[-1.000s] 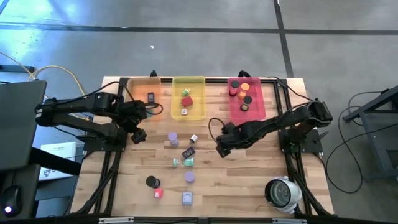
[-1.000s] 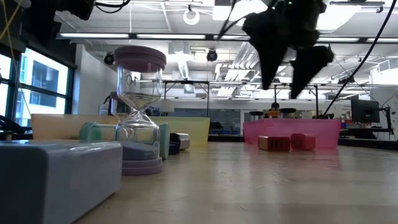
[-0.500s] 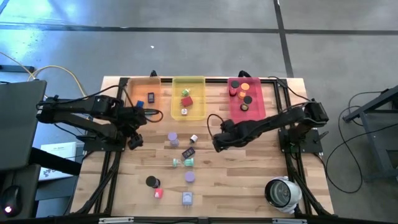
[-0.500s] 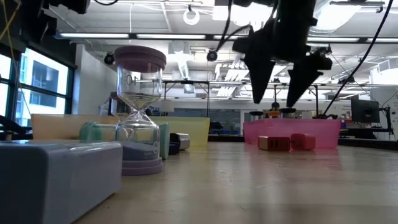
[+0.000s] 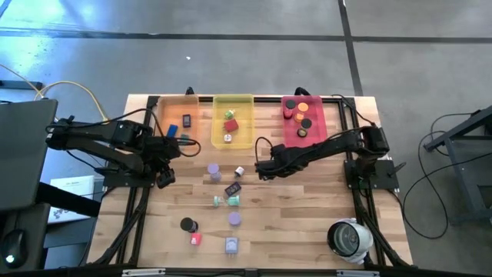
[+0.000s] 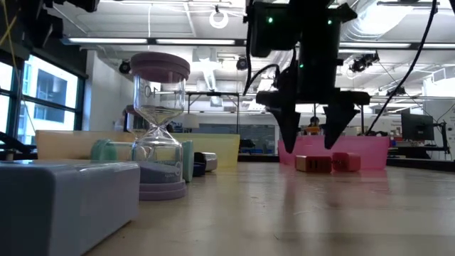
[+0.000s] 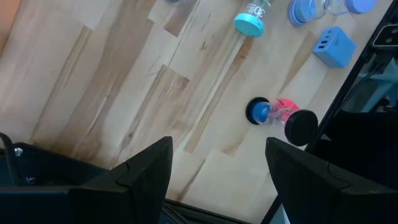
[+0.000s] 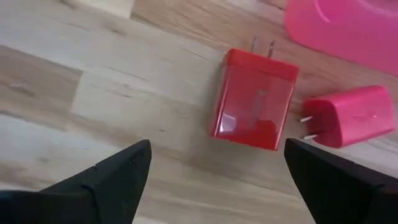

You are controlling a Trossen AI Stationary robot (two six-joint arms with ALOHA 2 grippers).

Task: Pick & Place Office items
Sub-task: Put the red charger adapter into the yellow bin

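Red charger cube [image 8: 254, 99] sits between our right tool's [image 8: 217, 177] wide-open fingers, lined up to grab; left tool [image 7: 214, 171] open, empty, parked centre-left

The pink tray [image 8: 348, 25] is cut off by the edge in the right wrist view, and the lavender block [image 6: 64, 203] is cut off in the low view.

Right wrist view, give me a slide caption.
Open right gripper hovers over two red plug-in chargers beside the pink translucent tray.

red plug cube [image 8: 254, 99], pink tray [image 5: 306, 131]
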